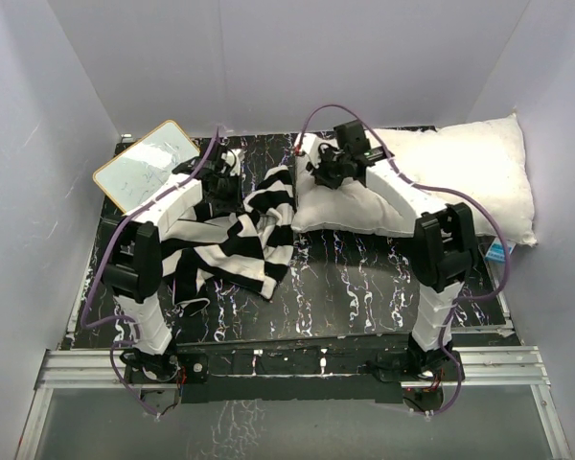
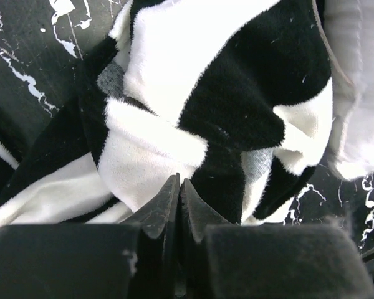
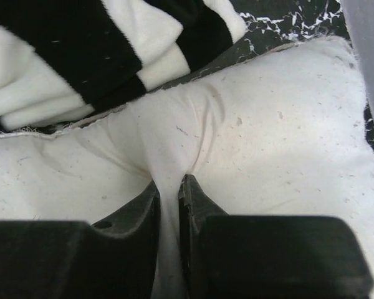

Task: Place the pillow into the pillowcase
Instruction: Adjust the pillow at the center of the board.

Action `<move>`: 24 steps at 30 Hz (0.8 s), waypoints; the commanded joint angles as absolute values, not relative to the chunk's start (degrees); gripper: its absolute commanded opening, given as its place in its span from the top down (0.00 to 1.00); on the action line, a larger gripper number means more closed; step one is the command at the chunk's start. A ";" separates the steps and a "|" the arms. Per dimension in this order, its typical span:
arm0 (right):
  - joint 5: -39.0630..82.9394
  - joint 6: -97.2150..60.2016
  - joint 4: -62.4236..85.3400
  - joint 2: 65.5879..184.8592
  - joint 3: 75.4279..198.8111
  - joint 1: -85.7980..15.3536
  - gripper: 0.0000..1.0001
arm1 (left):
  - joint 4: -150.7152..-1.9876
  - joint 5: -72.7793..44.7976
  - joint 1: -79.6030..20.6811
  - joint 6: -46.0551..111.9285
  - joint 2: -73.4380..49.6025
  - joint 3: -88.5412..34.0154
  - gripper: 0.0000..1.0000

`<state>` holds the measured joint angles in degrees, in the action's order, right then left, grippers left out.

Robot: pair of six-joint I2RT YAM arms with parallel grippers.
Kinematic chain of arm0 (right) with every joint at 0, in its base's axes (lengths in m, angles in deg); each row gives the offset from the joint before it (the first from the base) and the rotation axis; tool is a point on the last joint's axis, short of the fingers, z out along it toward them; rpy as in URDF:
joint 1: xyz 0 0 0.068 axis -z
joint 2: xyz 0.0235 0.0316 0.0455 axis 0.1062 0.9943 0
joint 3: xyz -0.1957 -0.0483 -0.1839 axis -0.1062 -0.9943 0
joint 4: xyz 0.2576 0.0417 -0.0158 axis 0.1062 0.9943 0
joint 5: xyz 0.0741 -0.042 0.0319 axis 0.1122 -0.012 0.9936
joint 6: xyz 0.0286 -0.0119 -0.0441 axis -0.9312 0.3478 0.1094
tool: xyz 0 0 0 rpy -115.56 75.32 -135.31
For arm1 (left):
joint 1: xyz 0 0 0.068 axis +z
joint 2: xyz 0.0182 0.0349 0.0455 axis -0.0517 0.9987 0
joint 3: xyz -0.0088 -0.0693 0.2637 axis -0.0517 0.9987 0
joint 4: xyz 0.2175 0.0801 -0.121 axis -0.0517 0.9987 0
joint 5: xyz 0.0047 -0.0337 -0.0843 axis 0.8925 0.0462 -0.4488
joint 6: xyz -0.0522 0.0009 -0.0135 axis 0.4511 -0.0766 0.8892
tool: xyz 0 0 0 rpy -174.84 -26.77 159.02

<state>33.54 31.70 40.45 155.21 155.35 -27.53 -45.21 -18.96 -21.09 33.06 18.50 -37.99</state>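
1. Right gripper (image 3: 168,187) is pinching a soft ridge of the plump white pillow (image 3: 268,156).
2. Left gripper (image 2: 179,187) is resting, fully closed, on the plush striped pillowcase (image 2: 174,75), crumpled just beside the pillow.

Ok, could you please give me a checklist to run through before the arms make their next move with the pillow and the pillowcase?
1. Right gripper shut on a pinched ridge of the pillow: ok.
2. Left gripper shut, tips against the pillowcase: ok.
3. Cloth actually caught between the left fingers: cannot tell.
4. Pillowcase spread flat: not ok, it lies crumpled on the table.
5. Pillowcase opening facing the pillow: cannot tell, the opening does not show.
6. Pillow inside the pillowcase: not ok, it lies outside, beside it.
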 commanded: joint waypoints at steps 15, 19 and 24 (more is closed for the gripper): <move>80.12 53.30 69.71 132.39 154.28 -20.28 0.92 | -66.71 -30.89 -19.11 34.90 -6.01 -29.33 1.00; 74.78 49.96 65.57 132.18 151.82 -21.56 0.92 | -59.43 -26.94 -19.15 36.86 -2.53 -33.37 0.96; 73.45 47.50 62.37 131.12 148.37 -21.56 0.92 | -44.29 -21.77 -19.20 39.10 5.11 -35.92 0.51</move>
<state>74.00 48.80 67.13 133.13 149.60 -22.24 -56.71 -25.19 -19.10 36.67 1.84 -34.60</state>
